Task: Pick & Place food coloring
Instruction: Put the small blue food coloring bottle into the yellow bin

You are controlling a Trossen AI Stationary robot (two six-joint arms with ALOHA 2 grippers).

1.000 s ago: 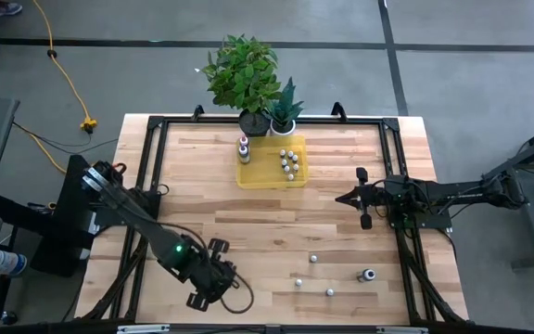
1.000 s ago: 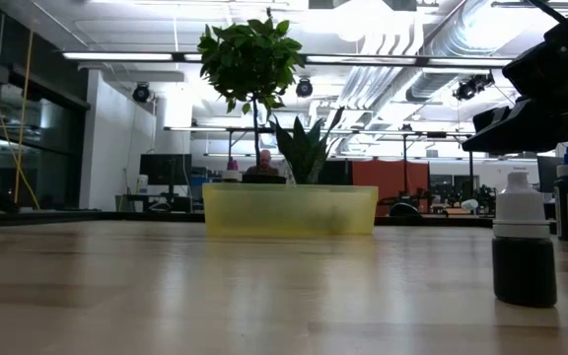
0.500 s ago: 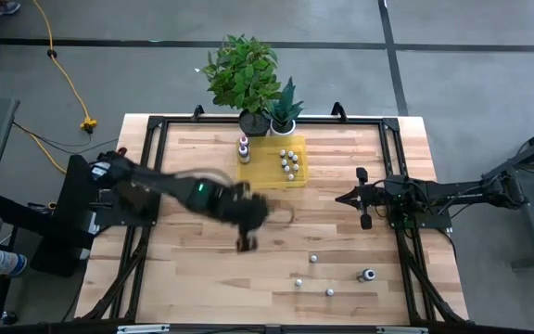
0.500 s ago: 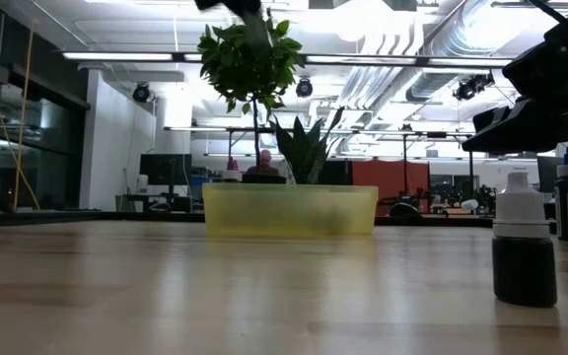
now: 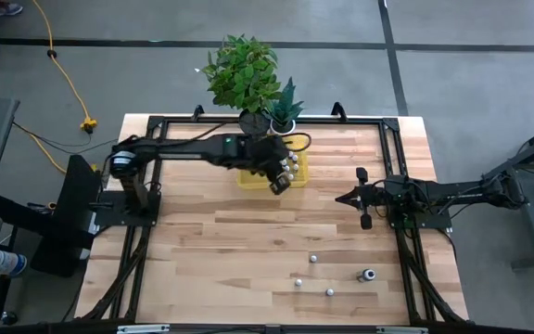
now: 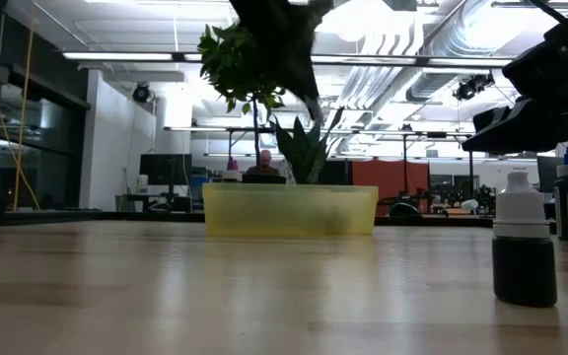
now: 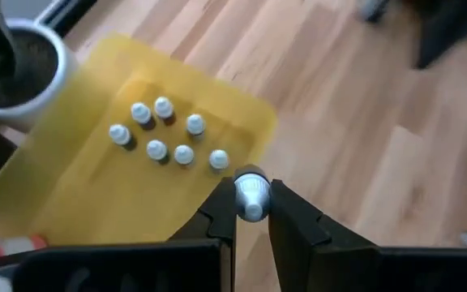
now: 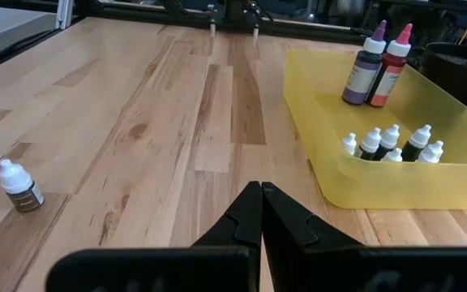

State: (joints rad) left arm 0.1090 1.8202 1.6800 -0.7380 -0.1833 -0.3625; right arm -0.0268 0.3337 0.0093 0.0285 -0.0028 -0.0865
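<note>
high view: left gripper (image 5: 279, 185) out over the near right corner of the translucent yellow plastic tray (image 5: 251, 177), which sits at the table's far edge by two potted plants (image 5: 248, 74). several tiny white-capped bottles (image 5: 289, 161) grouped in the tray; four more loose bottles (image 5: 330, 292) near the table's near right corner. right gripper (image 5: 363, 199) waiting above the right edge of the table.

low view: only a dark blurred part of the left arm above the tray, gripper itself not to be told. one small dark bottle with white cap (image 6: 523, 249) upright close to the camera.

left wrist view: fingers (image 7: 294, 219) narrowed on a small white-capped bottle (image 7: 251, 195), pinched at the cap and neck, hanging just over the tray's rim; seven caps (image 7: 184, 153) standing close together inside the tray.

right wrist view: fingers pressed together, holding nothing; two taller bottles, purple and red (image 8: 378, 55), at the far corner of the tray.

judgement: bottle probably very light, stiff plastic, smooth and a little slippery, easy to tip over; best hold at the cap or the neck, as now.
</note>
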